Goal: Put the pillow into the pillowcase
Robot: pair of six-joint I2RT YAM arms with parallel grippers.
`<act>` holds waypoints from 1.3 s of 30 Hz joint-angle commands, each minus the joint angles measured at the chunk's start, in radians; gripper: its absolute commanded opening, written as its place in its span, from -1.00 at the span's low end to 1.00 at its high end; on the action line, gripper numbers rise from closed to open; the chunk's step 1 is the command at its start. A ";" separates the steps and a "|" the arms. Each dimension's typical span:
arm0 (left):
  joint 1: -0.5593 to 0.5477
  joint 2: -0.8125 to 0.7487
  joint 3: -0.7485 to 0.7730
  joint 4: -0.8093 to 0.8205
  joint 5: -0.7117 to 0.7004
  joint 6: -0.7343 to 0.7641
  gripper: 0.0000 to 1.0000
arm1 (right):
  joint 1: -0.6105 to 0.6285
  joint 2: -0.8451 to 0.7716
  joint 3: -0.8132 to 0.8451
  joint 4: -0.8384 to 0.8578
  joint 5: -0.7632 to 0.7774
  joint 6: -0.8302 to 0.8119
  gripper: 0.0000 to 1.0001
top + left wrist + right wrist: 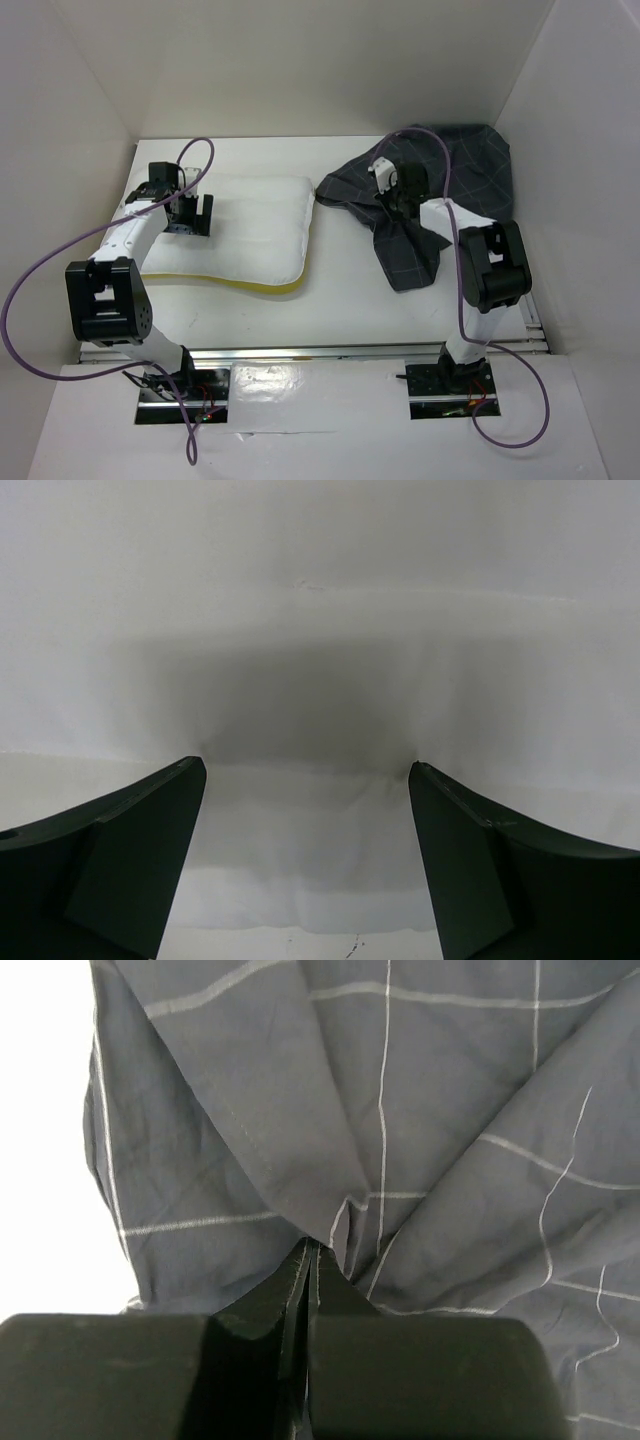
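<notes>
Pillow [255, 225] lies beside pillowcase [480, 165] on white table [350, 300]

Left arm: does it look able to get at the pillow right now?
Likely yes: the left end effector is open at the left end of the pillow, with nothing between them; the pillowcase lies off to the side.

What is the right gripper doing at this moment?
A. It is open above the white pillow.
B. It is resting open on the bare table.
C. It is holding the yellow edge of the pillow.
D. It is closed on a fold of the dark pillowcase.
D: in the right wrist view the right gripper has its fingers pressed together, pinching a bunched fold of the pillowcase.
</notes>
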 commanded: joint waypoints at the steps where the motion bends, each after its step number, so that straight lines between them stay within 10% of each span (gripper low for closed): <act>1: 0.001 0.011 0.036 0.005 0.018 -0.002 0.94 | -0.016 0.002 0.081 -0.031 -0.071 0.054 -1.00; 15: 0.001 0.020 0.063 0.005 0.038 -0.002 0.94 | -0.067 0.013 0.262 -0.229 -0.333 0.122 -1.00; 24: 0.001 0.020 0.063 0.005 0.038 0.007 0.94 | -0.053 -0.067 0.120 -0.173 -0.274 0.042 0.51; 39: 0.001 0.020 0.054 0.005 0.038 0.007 0.94 | -0.013 0.016 0.123 -0.119 -0.108 0.072 0.01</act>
